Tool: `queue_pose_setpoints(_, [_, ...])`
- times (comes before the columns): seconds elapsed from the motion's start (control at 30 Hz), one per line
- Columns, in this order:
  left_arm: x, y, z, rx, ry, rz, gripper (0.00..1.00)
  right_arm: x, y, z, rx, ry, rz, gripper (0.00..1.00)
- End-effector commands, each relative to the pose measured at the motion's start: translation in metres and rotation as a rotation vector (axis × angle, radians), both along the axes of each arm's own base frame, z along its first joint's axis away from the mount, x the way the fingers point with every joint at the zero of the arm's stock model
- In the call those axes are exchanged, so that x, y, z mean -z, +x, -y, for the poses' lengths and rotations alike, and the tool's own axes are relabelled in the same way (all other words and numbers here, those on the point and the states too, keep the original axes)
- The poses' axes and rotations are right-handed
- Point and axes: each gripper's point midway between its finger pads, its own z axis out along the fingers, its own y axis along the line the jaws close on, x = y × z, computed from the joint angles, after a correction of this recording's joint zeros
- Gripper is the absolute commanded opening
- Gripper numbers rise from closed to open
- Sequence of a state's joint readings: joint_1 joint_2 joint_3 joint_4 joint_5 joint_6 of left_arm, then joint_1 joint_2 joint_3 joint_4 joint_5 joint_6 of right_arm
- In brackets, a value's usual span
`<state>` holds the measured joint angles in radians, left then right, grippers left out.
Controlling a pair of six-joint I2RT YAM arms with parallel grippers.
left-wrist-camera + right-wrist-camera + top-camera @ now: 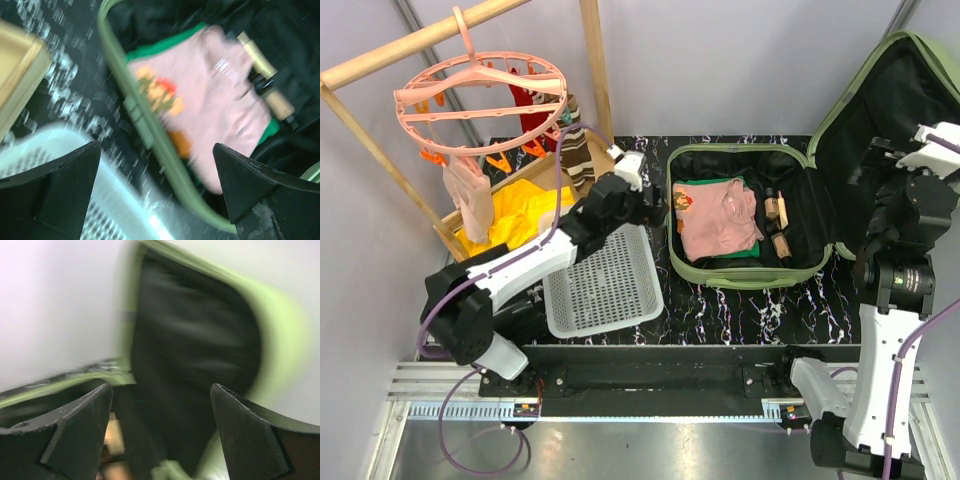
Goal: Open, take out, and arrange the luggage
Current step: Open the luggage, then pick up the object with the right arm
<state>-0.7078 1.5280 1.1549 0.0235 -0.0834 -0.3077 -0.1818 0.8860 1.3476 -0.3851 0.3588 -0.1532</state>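
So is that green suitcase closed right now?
No, the suitcase has its lid raised at the right, and a pink garment lies in the open half.

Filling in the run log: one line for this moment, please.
suitcase: open, packed | left gripper: open, near its rim | right gripper: open, facing lid

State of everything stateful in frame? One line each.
luggage: open, lid raised.
pink garment: folded, inside the luggage.
tan bottles: lying in the luggage, right of the garment.
white basket: upright on the table, nothing seen inside.
left gripper: open, holding nothing.
right gripper: open, holding nothing.
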Motion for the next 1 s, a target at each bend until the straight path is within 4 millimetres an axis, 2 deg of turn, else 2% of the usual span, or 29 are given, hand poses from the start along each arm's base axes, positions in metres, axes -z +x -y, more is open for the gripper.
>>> queue_pose_setpoints(0.0, [0.051,-0.034,-0.024,0.001,0.019,-0.141,0.99,0.008,0.038,-0.097,-0.543,0.237,0.025,0.83])
queue_pose_setpoints(0.03, [0.054,-0.039,-0.021,0.024,-0.014,-0.144,0.99,0.009,0.041,-0.117,-0.651,0.260,0.018,0.82])
queue_pose_setpoints(0.07, [0.052,-0.045,-0.020,0.034,-0.056,-0.158,0.98,0.011,0.045,-0.125,-0.697,0.283,0.016,0.81])
queue_pose_setpoints(0.1, [0.067,-0.052,-0.023,0.038,-0.061,-0.189,0.98,0.015,0.054,-0.132,-0.734,0.309,0.015,0.80])
queue_pose_setpoints(0.17, [0.064,-0.054,-0.023,0.041,-0.119,-0.192,0.97,0.020,0.059,-0.147,-0.793,0.322,-0.002,0.80])
queue_pose_setpoints(0.27, [0.077,-0.055,-0.025,0.045,-0.126,-0.244,0.96,0.034,0.070,-0.158,-0.813,0.319,-0.045,0.80])
queue_pose_setpoints(0.3, [0.079,-0.055,-0.025,0.047,-0.134,-0.261,0.96,0.042,0.072,-0.169,-0.839,0.316,-0.072,0.80])
queue_pose_setpoints(0.37, [0.084,-0.050,-0.023,0.056,-0.172,-0.290,0.93,0.060,0.081,-0.178,-0.857,0.334,-0.123,0.80])
queue_pose_setpoints(0.4, [0.084,-0.050,-0.021,0.067,-0.183,-0.291,0.92,0.074,0.087,-0.180,-0.857,0.358,-0.153,0.80])
queue_pose_setpoints(0.53, [0.075,-0.041,-0.007,0.131,-0.213,-0.253,0.88,0.106,0.094,-0.184,-0.863,0.403,-0.214,0.81])
queue_pose_setpoints(0.57, [0.076,-0.038,-0.001,0.154,-0.209,-0.246,0.86,0.111,0.096,-0.182,-0.854,0.404,-0.223,0.82])
queue_pose_setpoints(0.6, [0.074,-0.036,0.004,0.177,-0.217,-0.236,0.79,0.121,0.097,-0.181,-0.844,0.403,-0.248,0.82])
queue_pose_setpoints(0.67, [0.081,-0.036,0.014,0.233,-0.218,-0.259,0.72,0.129,0.097,-0.177,-0.818,0.393,-0.267,0.82])
queue_pose_setpoints(0.7, [0.077,-0.033,0.019,0.250,-0.235,-0.244,0.69,0.131,0.097,-0.174,-0.804,0.383,-0.277,0.82])
queue_pose_setpoints(0.97, [0.069,-0.039,0.037,0.366,-0.307,-0.203,0.68,0.146,0.097,-0.170,-0.780,0.384,-0.307,0.83])
